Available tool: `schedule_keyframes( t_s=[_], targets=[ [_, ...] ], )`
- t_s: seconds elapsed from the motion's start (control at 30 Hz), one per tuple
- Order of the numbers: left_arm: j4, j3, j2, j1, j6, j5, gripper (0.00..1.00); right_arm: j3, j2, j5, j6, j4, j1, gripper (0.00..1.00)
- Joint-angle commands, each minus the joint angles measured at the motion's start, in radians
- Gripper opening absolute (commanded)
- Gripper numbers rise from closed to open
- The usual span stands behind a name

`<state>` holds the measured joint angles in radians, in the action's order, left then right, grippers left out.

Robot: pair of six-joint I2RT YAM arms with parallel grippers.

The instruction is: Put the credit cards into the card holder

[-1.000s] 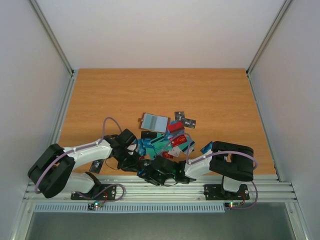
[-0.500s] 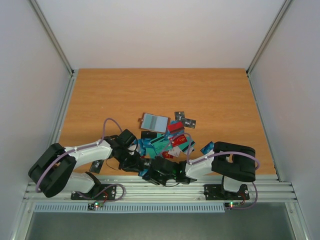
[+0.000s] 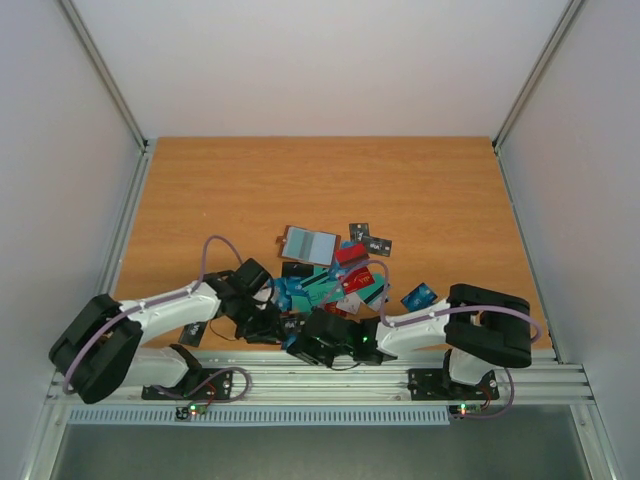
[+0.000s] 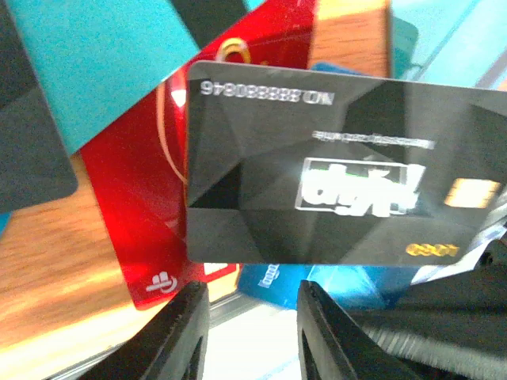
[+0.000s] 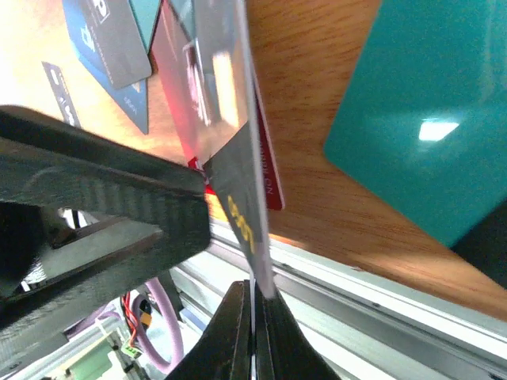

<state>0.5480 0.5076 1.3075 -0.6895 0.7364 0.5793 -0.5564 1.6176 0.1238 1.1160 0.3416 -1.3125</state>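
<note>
Right wrist view, up close: the right gripper has its two fingers pressed together on one edge of a black card, seen edge-on over the wooden table. From the left wrist the same card faces the lens, silver number and gold chip showing, just beyond the left gripper, whose fingers stand partly apart with nothing between them. A red card lies behind it. The other credit cards lie heaped at the table's near middle. Which flat piece is the card holder I cannot tell.
</note>
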Motion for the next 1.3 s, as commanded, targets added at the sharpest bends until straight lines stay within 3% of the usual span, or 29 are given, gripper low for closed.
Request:
schedule_keyframes(
  t_s=[0.0, 0.3, 0.4, 0.53, 0.67, 0.9, 1.03, 1.27],
  targets=[
    [0.094, 0.067, -0.073, -0.005, -0.005, -0.056, 0.37, -0.013, -0.075, -0.075, 0.052, -0.179, -0.002, 0.01],
    [0.231, 0.223, -0.106, -0.005, -0.059, -0.149, 0.59, -0.086, -0.308, -0.16, 0.026, -0.69, 0.05, 0.01],
    [0.268, 0.274, -0.125, -0.004, -0.096, -0.179, 0.63, -0.15, -0.394, -0.203, -0.039, -0.9, 0.082, 0.01],
    [0.282, 0.33, -0.179, -0.003, -0.135, -0.181, 0.64, -0.234, -0.497, -0.242, -0.175, -1.049, 0.133, 0.01],
    [0.275, 0.399, -0.243, -0.002, -0.177, -0.139, 0.64, -0.284, -0.586, -0.18, -0.391, -1.007, 0.217, 0.01],
    [0.187, 0.514, -0.332, 0.021, -0.169, -0.006, 0.73, -0.364, -0.688, 0.134, -0.684, -0.884, 0.378, 0.01],
    [0.052, 0.554, -0.34, 0.045, -0.084, 0.099, 0.76, -0.439, -0.673, 0.282, -0.723, -0.846, 0.45, 0.01],
    [-0.143, 0.63, -0.331, 0.1, 0.065, 0.178, 0.75, -0.571, -0.621, 0.411, -0.713, -0.73, 0.465, 0.01]
  ],
)
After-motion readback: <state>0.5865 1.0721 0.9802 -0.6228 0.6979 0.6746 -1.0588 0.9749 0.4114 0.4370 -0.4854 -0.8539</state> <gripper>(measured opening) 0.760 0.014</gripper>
